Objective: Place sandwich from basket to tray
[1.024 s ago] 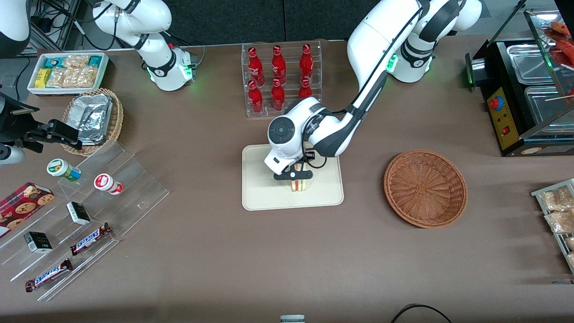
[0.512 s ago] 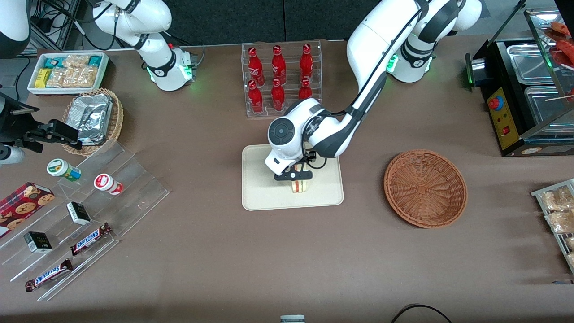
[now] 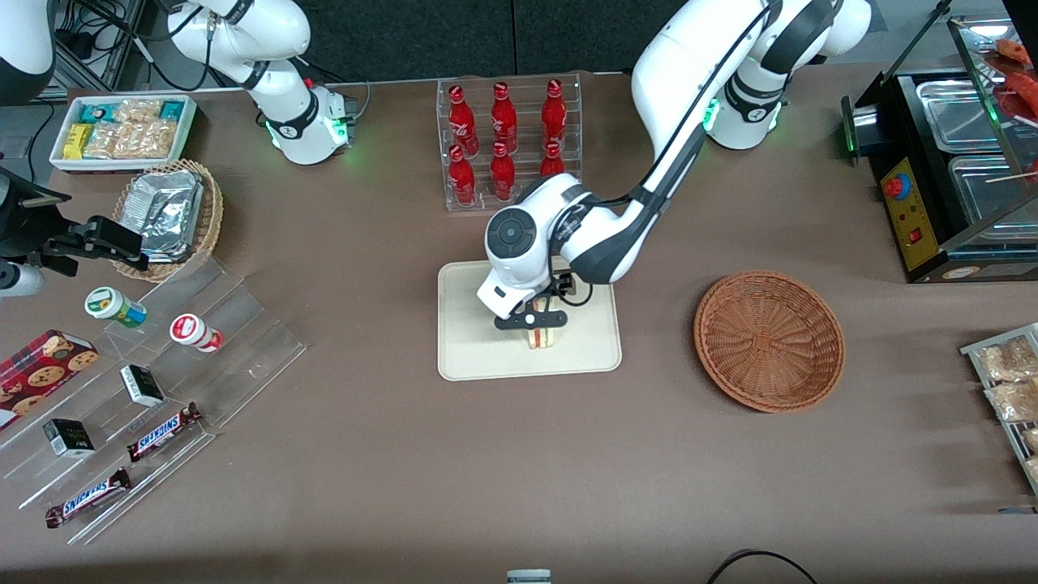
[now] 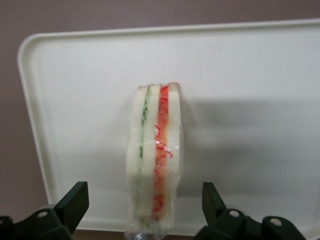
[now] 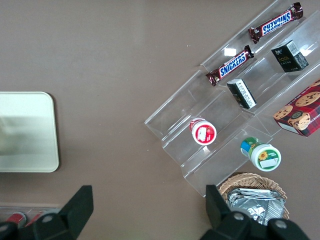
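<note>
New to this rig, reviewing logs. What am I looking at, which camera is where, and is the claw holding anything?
Two white robot arms stand at a brown table. The front view looks at them from above; each wrist view comes from a camera on one arm's claw. The working arm's claw hangs over the flat cream-white rectangular tray, its fingers open and apart from the triangular pale-bread sandwich, which stands on edge on the tray, released. The round reddish-brown wicker basket lies beside the tray, toward the working arm's end. Red bottles in a clear rack stand farther from the front camera.
</note>
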Motion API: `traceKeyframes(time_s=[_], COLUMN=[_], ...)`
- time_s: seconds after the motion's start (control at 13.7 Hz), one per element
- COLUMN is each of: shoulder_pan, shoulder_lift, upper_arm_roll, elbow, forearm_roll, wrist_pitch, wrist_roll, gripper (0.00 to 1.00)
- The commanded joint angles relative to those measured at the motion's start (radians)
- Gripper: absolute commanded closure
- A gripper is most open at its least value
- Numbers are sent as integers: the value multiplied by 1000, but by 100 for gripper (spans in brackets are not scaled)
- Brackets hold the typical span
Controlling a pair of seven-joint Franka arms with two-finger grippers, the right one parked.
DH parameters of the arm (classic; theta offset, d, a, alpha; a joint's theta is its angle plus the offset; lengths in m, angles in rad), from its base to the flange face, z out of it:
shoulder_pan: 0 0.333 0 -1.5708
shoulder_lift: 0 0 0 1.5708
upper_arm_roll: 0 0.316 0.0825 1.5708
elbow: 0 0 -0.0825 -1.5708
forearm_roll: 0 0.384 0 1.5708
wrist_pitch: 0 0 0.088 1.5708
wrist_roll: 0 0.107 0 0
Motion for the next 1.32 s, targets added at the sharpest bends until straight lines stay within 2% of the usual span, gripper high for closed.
traceKeyframes(time_s=[0.0,0.37,0.66,1.02,1.24], shoulder_pan=[45,205,297,417,518], shoulder_lift=[-71,-184,-219,-324,-451], upper_arm_roll=[4,1,1,1,0], elbow=[-11,-54,-65,-142,-223], forearm_roll=[8,-25,-39,-39,-64], wrist_pitch=[-74,-162,-215,-304,-327], wrist_roll=[-14,80,157,386,520], gripper=[0,0,0,0,0])
